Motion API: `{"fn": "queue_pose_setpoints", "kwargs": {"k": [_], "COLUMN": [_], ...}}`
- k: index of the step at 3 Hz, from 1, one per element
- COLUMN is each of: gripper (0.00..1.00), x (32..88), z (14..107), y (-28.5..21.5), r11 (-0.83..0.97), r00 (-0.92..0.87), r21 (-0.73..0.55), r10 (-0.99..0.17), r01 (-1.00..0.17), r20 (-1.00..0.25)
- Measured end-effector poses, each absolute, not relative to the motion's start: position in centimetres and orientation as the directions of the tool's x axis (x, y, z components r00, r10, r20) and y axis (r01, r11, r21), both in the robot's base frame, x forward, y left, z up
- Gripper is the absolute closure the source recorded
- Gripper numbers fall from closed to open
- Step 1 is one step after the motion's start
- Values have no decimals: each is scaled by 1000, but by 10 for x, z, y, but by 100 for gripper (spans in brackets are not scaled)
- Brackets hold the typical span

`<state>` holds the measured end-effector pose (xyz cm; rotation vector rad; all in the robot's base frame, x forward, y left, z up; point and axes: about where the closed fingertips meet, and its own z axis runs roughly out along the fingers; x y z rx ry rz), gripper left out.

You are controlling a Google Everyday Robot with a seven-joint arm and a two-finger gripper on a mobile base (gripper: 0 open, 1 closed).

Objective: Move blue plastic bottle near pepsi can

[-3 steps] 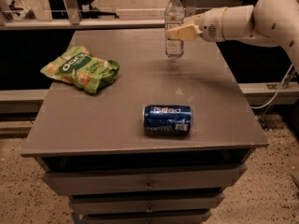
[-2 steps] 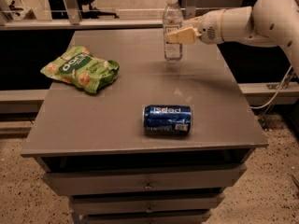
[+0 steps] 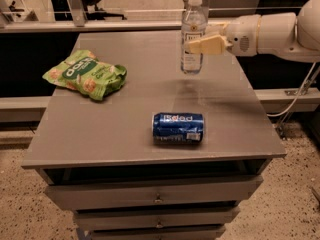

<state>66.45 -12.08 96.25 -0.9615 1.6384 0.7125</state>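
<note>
The blue plastic bottle, clear with a white cap and white label, stands upright and is held slightly above the grey table top, at the back right. My gripper reaches in from the right on a white arm; its cream fingers are shut on the bottle's middle. The pepsi can, blue with white lettering, lies on its side near the table's front edge, well in front of the bottle.
A green crinkled snack bag lies at the left of the grey table. Drawers sit below the table top. A railing and dark furniture stand behind the table. A cable hangs at the right.
The gripper and the bottle have moved slightly right and toward the front of the table. The can and the bag have not moved.
</note>
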Motion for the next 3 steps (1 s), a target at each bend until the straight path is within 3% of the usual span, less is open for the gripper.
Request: {"fn": "queue_pose_setpoints", "kwargs": {"k": [1,3], "gripper": [100,100], "x": [626,578], "z": [967,941], "y": [-129,-155], "r11": [476,439], "r00": [-107,-120], "r21": [6,20], "r10": [-186,-201], "r01": [-879,-898], "r20": [-977,-972]}}
